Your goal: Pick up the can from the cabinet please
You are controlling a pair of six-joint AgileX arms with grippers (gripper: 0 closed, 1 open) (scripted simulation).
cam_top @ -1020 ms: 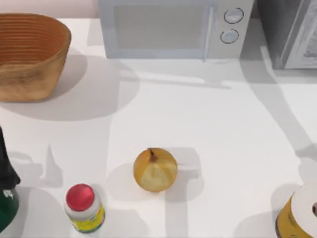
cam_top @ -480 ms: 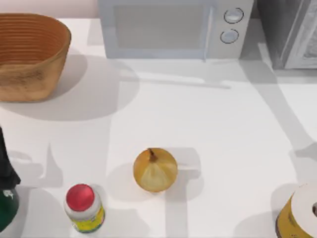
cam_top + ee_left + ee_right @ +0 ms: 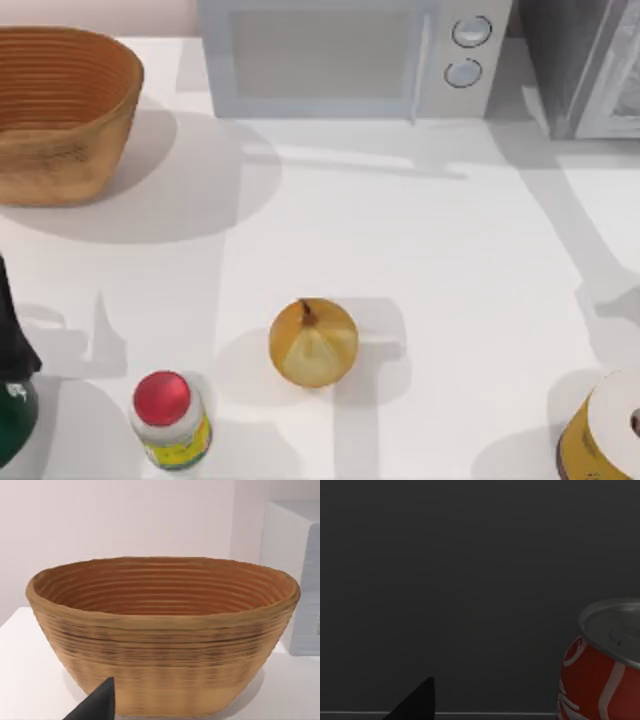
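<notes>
top camera looks straight down on my table [image 3: 400, 230], the microwave [image 3: 345, 55] at its far edge. my left wrist camera faces the wicker basket [image 3: 165, 635] side-on, close and low; the top view shares that basket [image 3: 60, 110] at its left. my right wrist camera looks level into a dark interior, close to a red can [image 3: 602, 665].

Matte black left end effector [image 3: 95, 704], pointed wedge-shaped fingertip, right end effector [image 3: 415, 702] alike
</notes>
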